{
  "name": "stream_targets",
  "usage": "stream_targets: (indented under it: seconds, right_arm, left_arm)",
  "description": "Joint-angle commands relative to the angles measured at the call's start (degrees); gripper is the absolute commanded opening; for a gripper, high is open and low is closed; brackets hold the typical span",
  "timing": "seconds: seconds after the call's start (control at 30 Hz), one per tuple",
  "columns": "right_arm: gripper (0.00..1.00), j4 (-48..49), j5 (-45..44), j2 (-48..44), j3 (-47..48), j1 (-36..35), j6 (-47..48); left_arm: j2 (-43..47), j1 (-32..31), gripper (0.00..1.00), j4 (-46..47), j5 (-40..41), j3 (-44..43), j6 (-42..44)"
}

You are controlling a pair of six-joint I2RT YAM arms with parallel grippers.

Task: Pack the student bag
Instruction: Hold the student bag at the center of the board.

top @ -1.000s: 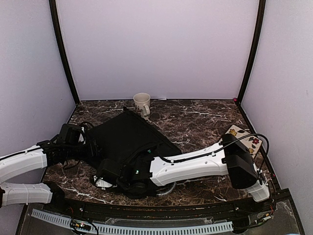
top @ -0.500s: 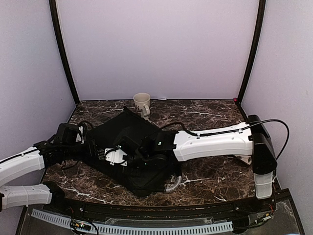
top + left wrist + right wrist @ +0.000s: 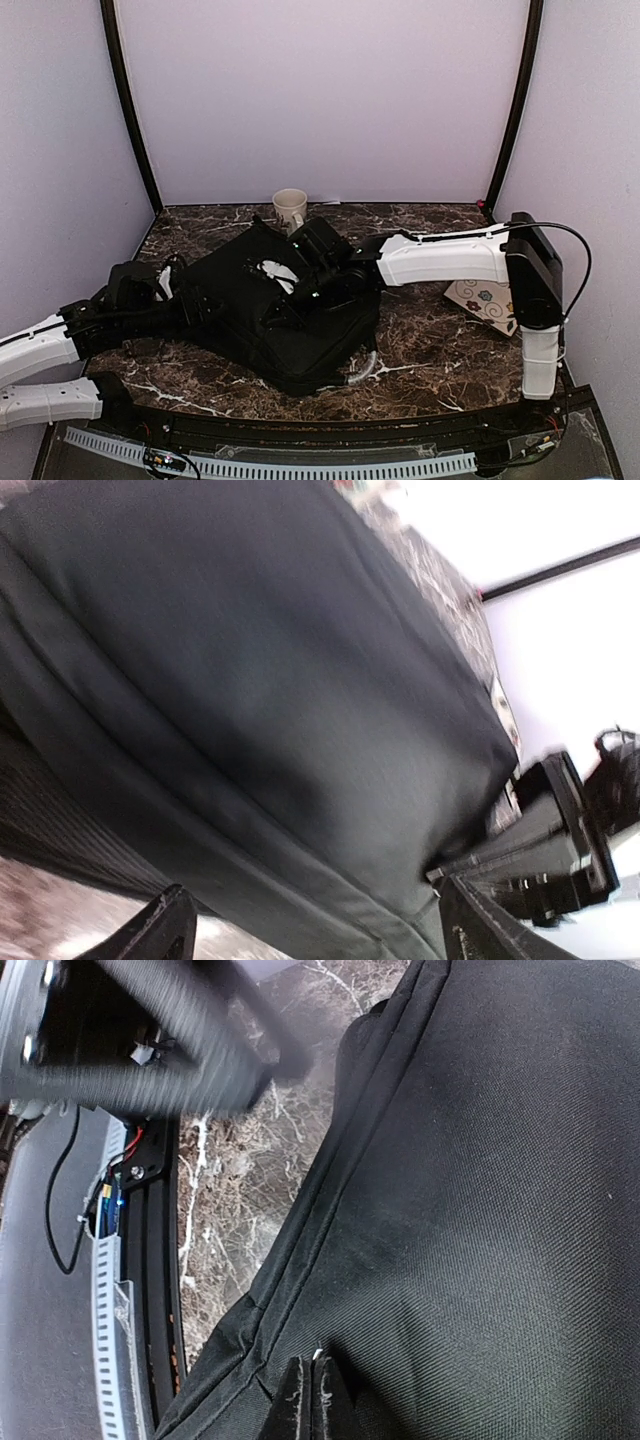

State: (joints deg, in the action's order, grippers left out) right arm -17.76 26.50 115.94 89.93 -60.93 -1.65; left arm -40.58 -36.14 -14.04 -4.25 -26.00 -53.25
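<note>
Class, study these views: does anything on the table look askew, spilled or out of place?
The student bag lies askew, its sides diagonal to the table edges. The mug behind it stands upright, and nothing looks spilled.

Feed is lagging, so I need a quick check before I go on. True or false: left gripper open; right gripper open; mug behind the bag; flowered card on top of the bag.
Left gripper open: true, its jaws are spread at the student bag's edge.
Right gripper open: false, it is shut over the bag.
Mug behind the bag: true.
Flowered card on the bag: false, it lies on the table to the right of it.
</note>
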Motion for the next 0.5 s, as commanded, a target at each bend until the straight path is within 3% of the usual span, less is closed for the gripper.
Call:
stream_targets:
  seconds: [0.0, 0.17, 0.47]
  right_arm:
    - [0.00, 8.3, 3.3, -2.1, -1.9, 1.9, -5.2]
    - [0.00, 10.1, 6.5, -2.2, -2.2, 2.6, -8.7]
    - [0.00, 7.3, 6.1, -1.0, 2.4, 2.6, -10.3]
  left_arm:
    - [-2.3, -6.6, 0.85, 4.3, 4.5, 2.7, -12.2]
    - [-5.1, -11.3, 0.77, 12.3, 7.7, 5.7, -17.9]
    - [-17.2, -14.3, 0.74, 22.1, 7.8, 5.0, -20.7]
